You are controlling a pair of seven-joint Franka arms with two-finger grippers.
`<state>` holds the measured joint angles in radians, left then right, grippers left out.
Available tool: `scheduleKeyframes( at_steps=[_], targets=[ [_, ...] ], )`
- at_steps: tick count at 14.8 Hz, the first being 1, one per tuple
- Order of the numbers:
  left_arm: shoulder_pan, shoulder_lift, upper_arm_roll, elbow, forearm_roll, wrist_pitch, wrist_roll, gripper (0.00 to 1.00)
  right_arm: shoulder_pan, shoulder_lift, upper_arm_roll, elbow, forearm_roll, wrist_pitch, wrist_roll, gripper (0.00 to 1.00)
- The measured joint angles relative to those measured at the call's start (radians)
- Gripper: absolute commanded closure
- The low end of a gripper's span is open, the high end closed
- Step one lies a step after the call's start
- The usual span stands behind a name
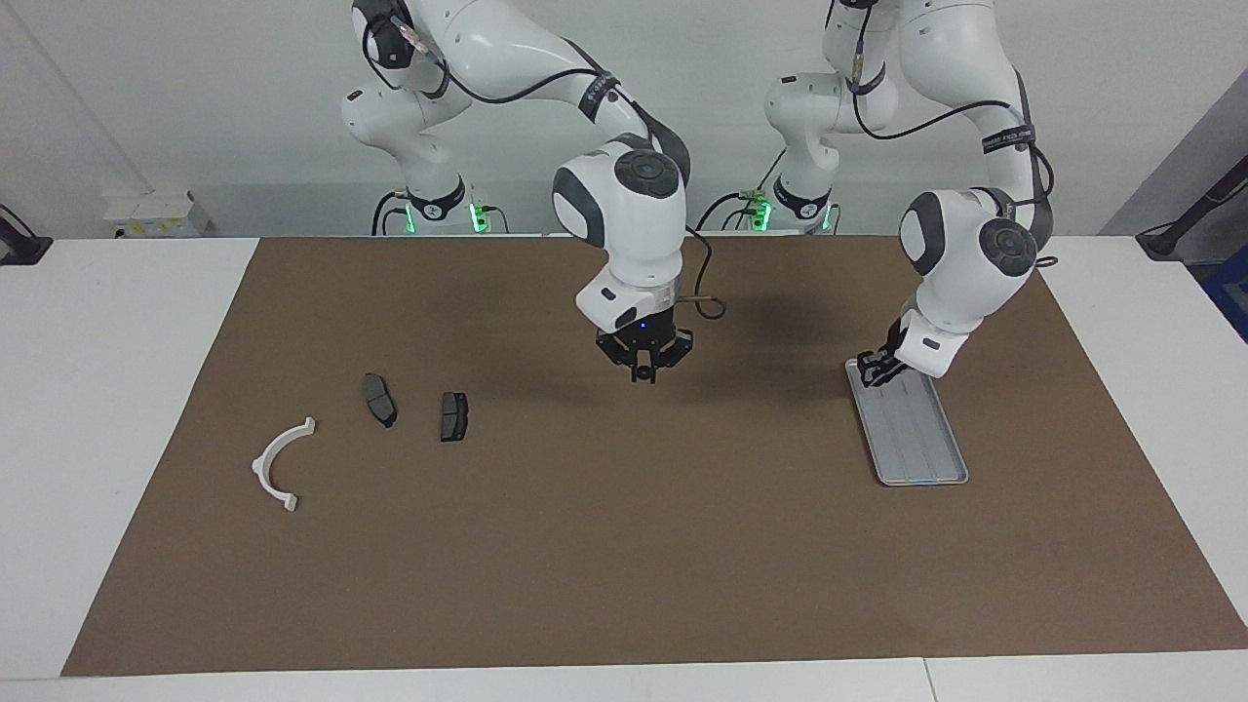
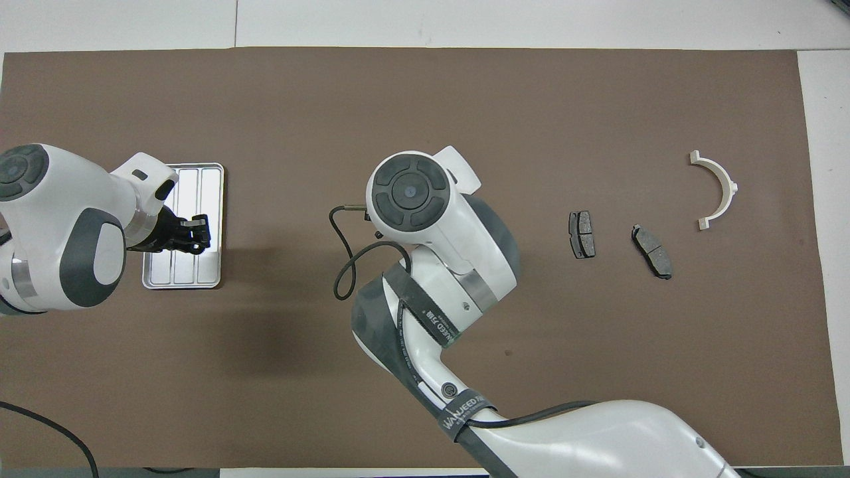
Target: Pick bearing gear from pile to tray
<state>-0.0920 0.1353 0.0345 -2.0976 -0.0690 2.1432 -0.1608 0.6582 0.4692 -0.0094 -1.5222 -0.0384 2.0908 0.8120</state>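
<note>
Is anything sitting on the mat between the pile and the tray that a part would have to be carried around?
Nothing visible does. Between the pile, meaning the two dark pads and the white bracket, and the tray there is only bare brown mat. The right gripper hangs over that stretch, and the left gripper is over the tray's robot-side end.

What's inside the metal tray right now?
The tray shows bare grooves over most of its floor, no part lying there. The left gripper hangs over its end nearer the robots and covers that bit, so whether anything small sits there cannot be told.
</note>
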Motion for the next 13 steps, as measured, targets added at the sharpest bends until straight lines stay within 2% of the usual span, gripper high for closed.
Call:
scheduleKeyframes(
  at_steps=[4, 7, 11, 12, 13],
  targets=[
    [0.033, -0.004, 0.000, -0.025, 0.000, 0.035, 0.026, 0.94, 0.013, 0.065, -0.003, -0.064, 0.000, 0.147, 0.017, 1.00],
    [0.036, -0.004, 0.000, -0.067, 0.000, 0.083, 0.026, 0.94, 0.008, 0.077, -0.007, -0.130, 0.000, 0.236, 0.017, 1.00],
    [0.036, -0.004, 0.000, -0.095, 0.000, 0.107, 0.026, 0.92, 0.007, 0.072, -0.008, -0.184, 0.000, 0.271, 0.017, 1.00],
    [0.036, -0.004, 0.000, -0.099, 0.000, 0.108, 0.026, 0.91, 0.007, 0.070, -0.008, -0.187, 0.000, 0.271, 0.017, 0.83],
    [0.036, -0.004, 0.000, -0.106, 0.000, 0.113, 0.026, 0.90, 0.006, 0.068, -0.008, -0.190, 0.000, 0.271, 0.017, 0.60]
  ],
)
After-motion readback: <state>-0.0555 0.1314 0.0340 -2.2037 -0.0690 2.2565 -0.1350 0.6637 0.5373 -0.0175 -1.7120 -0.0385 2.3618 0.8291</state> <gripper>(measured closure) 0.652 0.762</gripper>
